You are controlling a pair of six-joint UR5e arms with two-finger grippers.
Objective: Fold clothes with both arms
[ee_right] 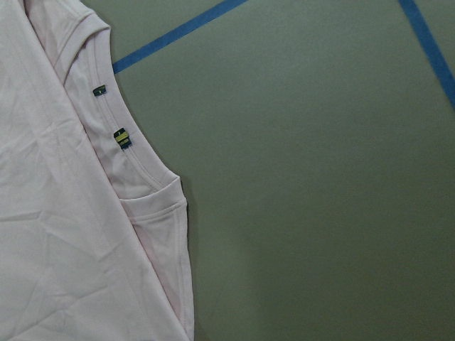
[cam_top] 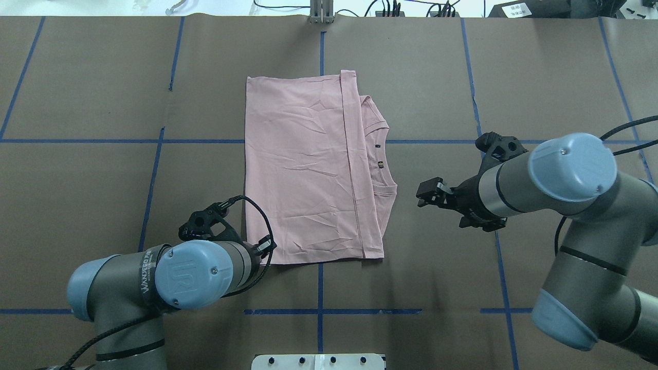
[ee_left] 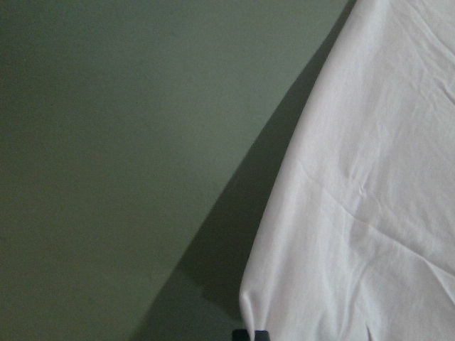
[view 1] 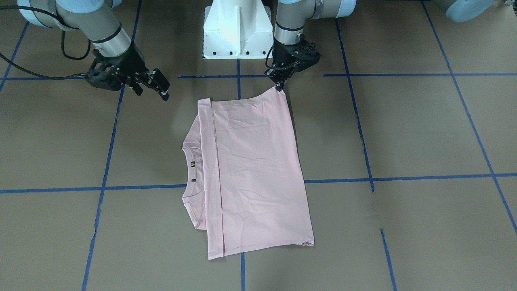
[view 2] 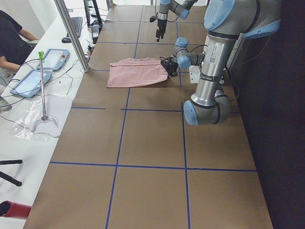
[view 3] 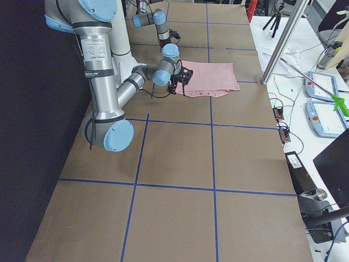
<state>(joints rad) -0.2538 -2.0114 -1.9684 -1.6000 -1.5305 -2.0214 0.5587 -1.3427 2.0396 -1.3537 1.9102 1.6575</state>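
The clothes are one pale pink T-shirt (view 1: 254,169) folded into a long rectangle on the brown table, back side up, with no print showing. Its neckline (view 1: 190,161) and small label (ee_right: 121,138) stick out from under the folded layer. My left gripper (view 1: 279,85) is shut on the shirt's corner nearest the robot base and lifts it into a small peak. The left wrist view shows that pinched corner (ee_left: 250,323) at its bottom edge. My right gripper (view 1: 161,88) hovers open beside the collar side, apart from the cloth (cam_top: 303,164), holding nothing.
The white pedestal base (view 1: 236,32) stands just behind the shirt. Blue tape lines (view 1: 242,186) grid the brown table. A side bench holds tablets (view 2: 28,81) and a metal pole (view 2: 71,33), with a seated person (view 2: 12,38) at its end.
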